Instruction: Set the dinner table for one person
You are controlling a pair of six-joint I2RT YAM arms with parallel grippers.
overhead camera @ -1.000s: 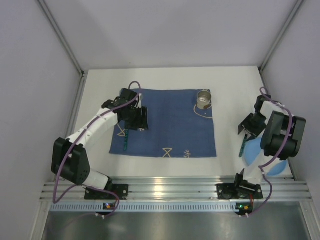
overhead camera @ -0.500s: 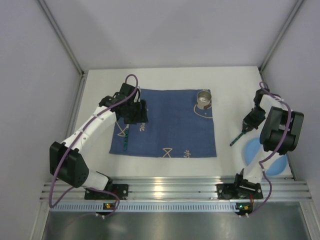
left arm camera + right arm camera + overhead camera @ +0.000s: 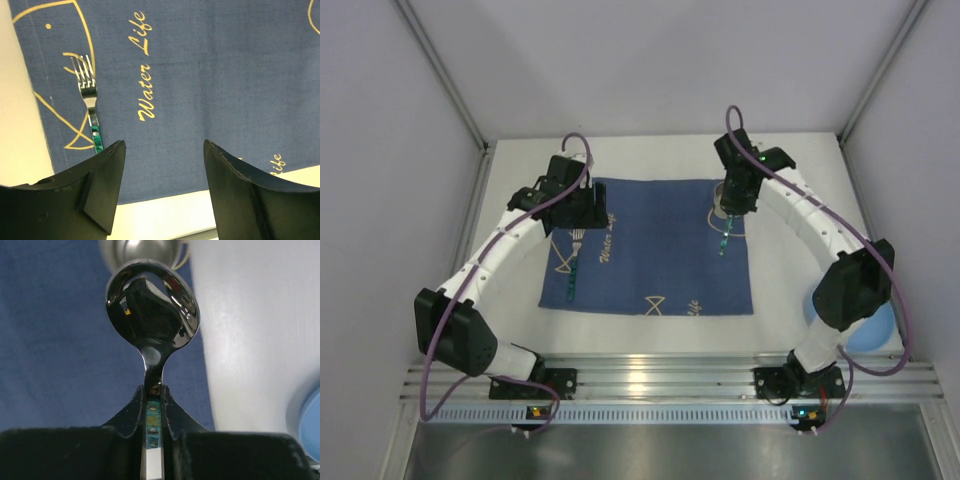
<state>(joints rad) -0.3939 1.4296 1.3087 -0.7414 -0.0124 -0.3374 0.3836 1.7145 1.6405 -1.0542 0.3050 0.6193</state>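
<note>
- Over the far right corner of the blue mat (image 3: 660, 255), the right gripper (image 3: 730, 212) is clamped on a spoon (image 3: 724, 238). In the wrist view its two fingers pinch the green handle just behind the neck, and the bowl (image 3: 152, 310) points up toward the camera.
- The spoon's bowl hangs above the mat's right edge, close to a metal cup (image 3: 120, 250) standing on that corner. Whether the spoon touches the cloth cannot be told.
- The white dinner table (image 3: 780, 280) lies under everything. The mat is spread across its middle, and bare tabletop shows just to the right of the held spoon.
- The left gripper (image 3: 582, 212) hangs over the far left part of the mat, its jaws apart and holding nothing.
- A fork (image 3: 87, 95) lies flat on the mat near its left edge, with its tines toward the far side. It sits beside the left gripper's left finger and clear of it.
- A blue plate (image 3: 875, 325) rests on the table at the near right, partly hidden by the right arm and well apart from both grippers.
</note>
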